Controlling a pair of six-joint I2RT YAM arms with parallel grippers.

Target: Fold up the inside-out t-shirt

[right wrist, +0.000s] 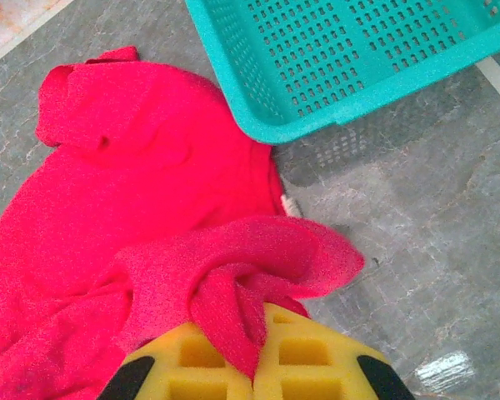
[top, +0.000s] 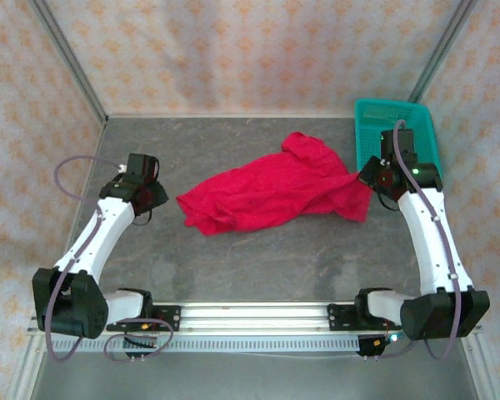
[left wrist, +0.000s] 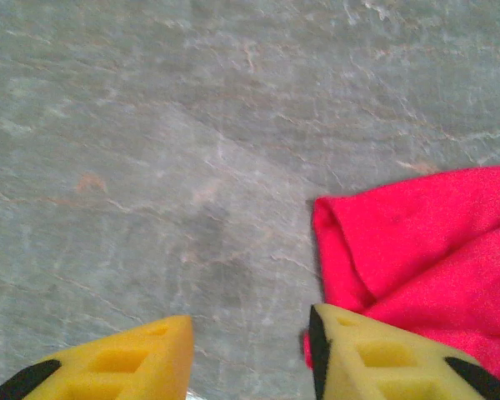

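Right jaws, close under their wrist camera, are clenched on a bunched edge of the inside-out t-shirt [right wrist: 142, 167]. Left jaws stand released over bare worktop [left wrist: 150, 125], just beside the shirt's other end. The shirt lies crumpled mid-worktop, reaching the teal basket [top: 375, 125] at the far right corner. No fold looks made yet; flattening and every fold are left.

left arm bent, reaching forward; left gripper [left wrist: 250, 333] fingers parted, holding nothing | right arm bent; right gripper [right wrist: 254, 337] pinched onto the inside-out t-shirt [right wrist: 150, 167]
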